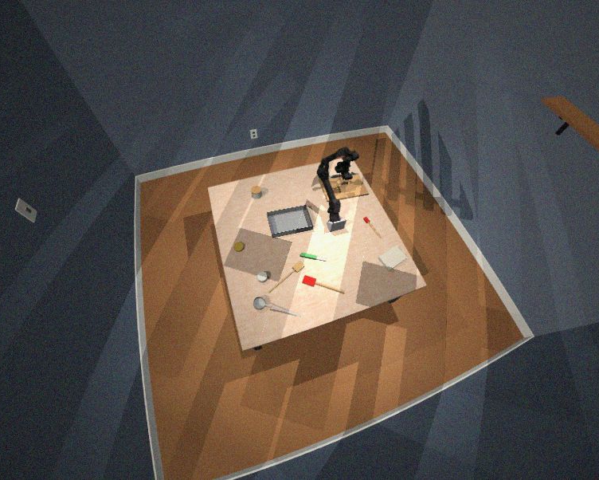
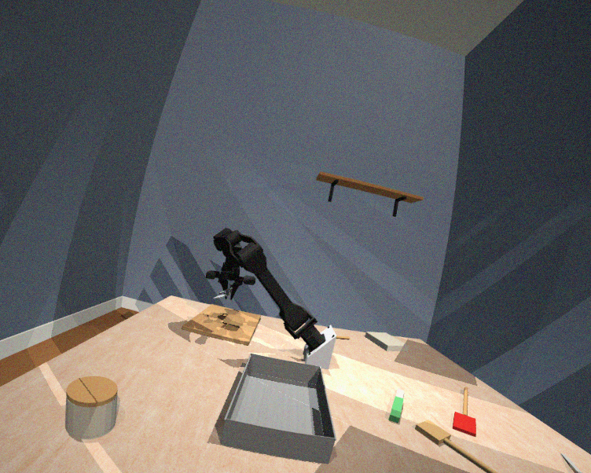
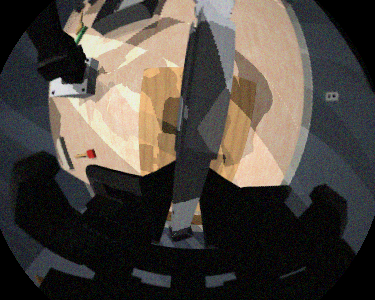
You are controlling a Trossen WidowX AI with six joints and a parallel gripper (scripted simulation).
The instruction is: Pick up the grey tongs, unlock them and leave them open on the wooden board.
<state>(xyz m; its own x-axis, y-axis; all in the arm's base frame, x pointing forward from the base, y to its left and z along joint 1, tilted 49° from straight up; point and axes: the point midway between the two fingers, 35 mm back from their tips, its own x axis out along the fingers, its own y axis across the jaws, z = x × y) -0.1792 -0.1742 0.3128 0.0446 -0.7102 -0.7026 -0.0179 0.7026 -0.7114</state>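
Note:
My gripper (image 1: pixel 346 177) (image 2: pixel 229 295) (image 3: pixel 189 164) is shut on the grey tongs (image 3: pixel 203 100) and holds them above the wooden board (image 1: pixel 359 194) (image 2: pixel 244 333) (image 3: pixel 151 95). In the wrist view the tongs run as one long grey band from the top edge down between the dark fingers. Only a small pale piece of them shows in the exterior view; in the top view the arm hides most of them. Whether their arms are locked together or spread cannot be told. The roasting tin (image 1: pixel 292 232) (image 2: pixel 280 446) stands with nothing across it.
A jar with a wooden lid (image 1: pixel 256 190) (image 2: pixel 91 390) stands left of the tin. A green-handled knife (image 1: pixel 307 255) (image 2: pixel 396 408), a red spatula (image 1: pixel 309 281) (image 2: pixel 464 423), a wooden spatula (image 1: pixel 298 267) (image 2: pixel 432 432) and a pale block (image 1: pixel 392 257) (image 2: pixel 385 341) lie about the table.

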